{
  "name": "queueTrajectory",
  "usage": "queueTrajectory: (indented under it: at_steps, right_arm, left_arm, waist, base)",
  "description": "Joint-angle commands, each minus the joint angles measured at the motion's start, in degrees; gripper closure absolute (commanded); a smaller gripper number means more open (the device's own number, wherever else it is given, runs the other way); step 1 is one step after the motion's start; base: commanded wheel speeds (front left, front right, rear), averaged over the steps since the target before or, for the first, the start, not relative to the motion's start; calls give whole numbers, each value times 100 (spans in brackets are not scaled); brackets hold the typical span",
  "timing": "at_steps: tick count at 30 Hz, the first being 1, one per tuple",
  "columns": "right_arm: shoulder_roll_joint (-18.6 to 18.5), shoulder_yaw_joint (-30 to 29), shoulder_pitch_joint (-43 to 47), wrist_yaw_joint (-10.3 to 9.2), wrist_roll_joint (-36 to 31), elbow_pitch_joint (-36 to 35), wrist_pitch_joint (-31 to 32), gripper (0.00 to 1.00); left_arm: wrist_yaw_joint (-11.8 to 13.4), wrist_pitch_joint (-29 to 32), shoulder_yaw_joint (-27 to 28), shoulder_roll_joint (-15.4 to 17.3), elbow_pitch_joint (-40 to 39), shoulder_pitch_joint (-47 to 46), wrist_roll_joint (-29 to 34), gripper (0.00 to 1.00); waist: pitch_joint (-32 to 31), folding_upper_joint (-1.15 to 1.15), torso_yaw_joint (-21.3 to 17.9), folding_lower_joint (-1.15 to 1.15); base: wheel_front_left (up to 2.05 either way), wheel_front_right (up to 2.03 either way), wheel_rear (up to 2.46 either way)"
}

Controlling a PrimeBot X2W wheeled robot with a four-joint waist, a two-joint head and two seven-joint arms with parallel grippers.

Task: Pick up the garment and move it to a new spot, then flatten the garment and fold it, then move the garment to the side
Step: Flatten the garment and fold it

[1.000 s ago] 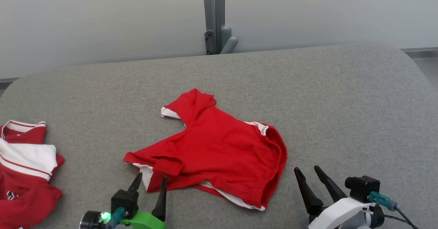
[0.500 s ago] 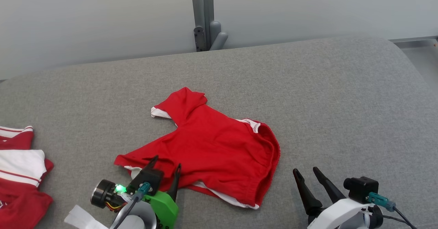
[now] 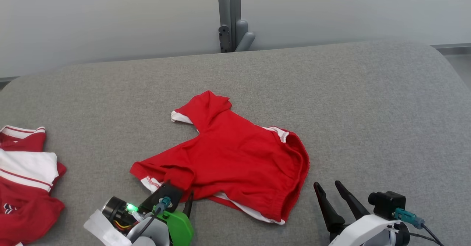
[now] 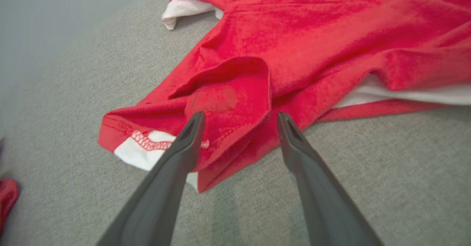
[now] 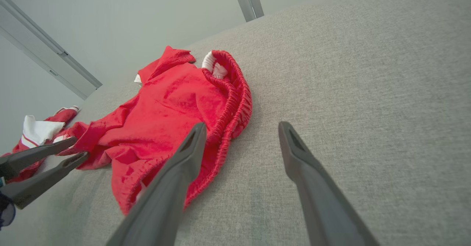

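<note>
The garment point(image 3: 235, 157), a pair of red shorts with white lining, lies crumpled in the middle of the grey cushion point(image 3: 368, 110). My left gripper point(image 3: 178, 196) stands open at its near left corner. In the left wrist view the fingertips of this gripper point(image 4: 240, 115) straddle a folded red flap of the garment point(image 4: 294, 36), beside a white patch with red stitching. My right gripper point(image 3: 326, 184) is open and holds nothing, just right of the elastic waistband. The right wrist view shows the garment point(image 5: 173, 106) to the left of the right gripper point(image 5: 241, 125), with the left gripper point(image 5: 79, 146) at its far end.
A second red and white striped garment point(image 3: 25, 172) lies at the cushion's left edge. A grey post point(image 3: 230, 14) stands against the pale wall behind. Bare grey cushion stretches to the right of and beyond the shorts.
The head camera has shifted slightly. My left gripper has tipped forward and moved in onto the garment's near left corner. The right gripper has stayed put.
</note>
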Motion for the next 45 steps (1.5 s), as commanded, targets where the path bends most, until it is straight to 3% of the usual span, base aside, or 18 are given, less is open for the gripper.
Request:
queueTrajectory:
  at_steps: [1, 2, 3, 4, 5, 6, 17, 22, 27, 35, 36, 37, 38, 45]
  right_arm:
    - [11, -3, -36, -2, -2, -9, -19, 0]
    - [14, 5, -46, -2, -2, -10, -19, 0]
    - [16, 10, -48, -2, -3, -10, -19, 0]
    - [17, 21, -68, -2, -4, -10, -19, 0]
    - [17, 21, -68, -2, -4, -10, -19, 0]
    - [21, 27, -80, -2, -4, -11, -19, 0]
    - [-7, -36, -103, -2, 52, -4, -19, 0]
    - [21, -82, -150, -2, 57, -33, -19, 0]
    - [41, -15, -322, -2, 65, -83, -19, 0]
    - [-124, 127, -625, -2, 118, -127, -19, 0]
    - [-133, 131, -640, -2, 120, -135, -19, 0]
    - [-144, 126, -649, -2, 126, -142, -19, 0]
    - [-155, 127, -658, -2, 134, -154, -19, 0]
    - [-167, 278, -536, -2, 155, -285, -19, 0]
  left_arm:
    - [27, 1, -6, 17, -54, 46, -30, 0]
    - [28, 67, -33, 40, -86, 59, -15, 2]
    - [15, 108, -54, 57, -115, 90, -13, 20]
    - [-9, 180, -76, 75, -178, 142, -53, 85]
    - [-9, 180, -76, 75, -178, 142, -53, 85]
    - [-9, 186, -70, 91, -200, 133, -70, 100]
    - [-183, -441, 364, -230, -772, -195, -754, 100]
    - [60, -652, 935, -346, -1045, -492, -1214, 100]
    - [374, -739, 1539, -260, -532, -845, -1559, 100]
    - [446, -1303, 1972, -175, 1134, -1526, -1754, 100]
    - [438, -1389, 1968, -187, 1288, -1594, -1731, 63]
    - [434, -1458, 1979, -217, 1434, -1641, -1741, 9]
    - [433, -1517, 1990, -244, 1587, -1676, -1756, 0]
    - [455, -1762, 2113, -339, 1984, -1475, -1707, 0]
  waist:
    - [15, 0, 20, 0]
    - [23, 0, 31, 0]
    - [29, 0, 41, 0]
    - [48, 0, 51, 0]
    - [48, 0, 51, 0]
    - [58, 0, 51, 0]
    - [187, 0, -3, 0]
    - [313, 0, -2, 0]
    - [578, 0, -116, 0]
    - [1069, 0, -418, 0]
    - [1090, 0, -428, 0]
    - [1101, 0, -432, 0]
    - [1108, 0, -435, 0]
    - [927, 0, -342, 0]
  base:
    - [0, 0, 0]
    - [0, 0, 0]
    - [0, 0, 0]
    - [0, 0, 0]
    - [0, 0, 0]
    - [0, 0, 0]
    - [0, 0, 0]
    - [0, 0, 0]
    - [0, 0, 0]
    - [0, 0, 0]
    - [0, 0, 0]
    - [0, 0, 0]
    - [0, 0, 0]
    - [0, 0, 0]
